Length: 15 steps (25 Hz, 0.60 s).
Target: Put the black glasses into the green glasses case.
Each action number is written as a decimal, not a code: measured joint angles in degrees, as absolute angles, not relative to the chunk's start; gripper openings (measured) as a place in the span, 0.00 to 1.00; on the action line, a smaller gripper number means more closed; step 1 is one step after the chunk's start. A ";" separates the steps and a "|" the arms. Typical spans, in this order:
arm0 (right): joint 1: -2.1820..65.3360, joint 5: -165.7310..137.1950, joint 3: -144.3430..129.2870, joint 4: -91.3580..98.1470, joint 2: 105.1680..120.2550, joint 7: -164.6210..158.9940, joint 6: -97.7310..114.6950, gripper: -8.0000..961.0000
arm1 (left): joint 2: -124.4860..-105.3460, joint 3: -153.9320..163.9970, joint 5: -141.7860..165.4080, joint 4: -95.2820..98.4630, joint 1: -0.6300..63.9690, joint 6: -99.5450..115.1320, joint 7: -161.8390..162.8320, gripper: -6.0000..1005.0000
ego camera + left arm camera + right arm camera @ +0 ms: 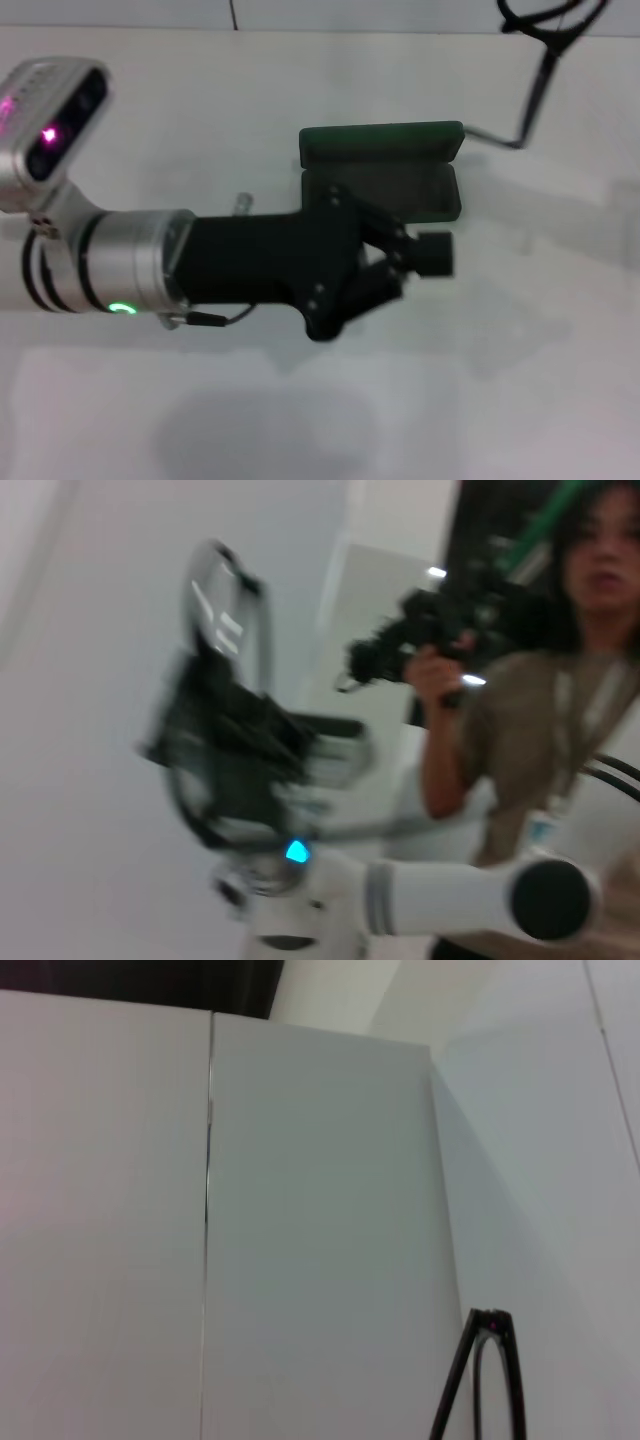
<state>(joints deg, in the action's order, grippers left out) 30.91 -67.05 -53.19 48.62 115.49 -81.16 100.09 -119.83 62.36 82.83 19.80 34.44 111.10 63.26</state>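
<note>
The green glasses case [385, 160] lies open on the white table, lid raised at its far side. My left gripper [435, 253] reaches in from the left and hovers at the case's near edge, fingers closed together and empty. The black glasses [545, 30] hang in the air at the far right, one temple arm pointing down toward the case's right end. In the left wrist view my right gripper [205, 685] is shut on the glasses [225, 610] and holds them up. A piece of the frame [492, 1380] shows in the right wrist view. The right gripper is outside the head view.
The white table [300, 400] stretches all around the case. A white wall panel [300, 1210] fills the right wrist view. A person [560, 680] holding a camera stands behind the right arm in the left wrist view.
</note>
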 joint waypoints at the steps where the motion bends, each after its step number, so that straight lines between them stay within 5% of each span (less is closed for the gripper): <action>1: 32.37 -66.92 -53.37 46.14 115.53 -80.08 99.80 0.12 | -119.98 63.48 82.54 19.46 35.02 111.37 62.50 0.02; 7: 39.91 -68.17 -57.14 32.28 115.71 -72.93 96.22 0.12 | -120.50 67.35 74.24 15.12 36.39 111.46 56.00 0.02; 15: 40.90 -67.83 -68.35 30.89 116.18 -69.39 87.58 0.12 | -120.52 67.04 66.54 12.28 35.20 111.16 52.50 0.02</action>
<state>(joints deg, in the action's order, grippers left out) 40.90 -67.83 -68.35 30.89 116.18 -69.39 87.58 -120.52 67.04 66.54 12.28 35.20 111.16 52.50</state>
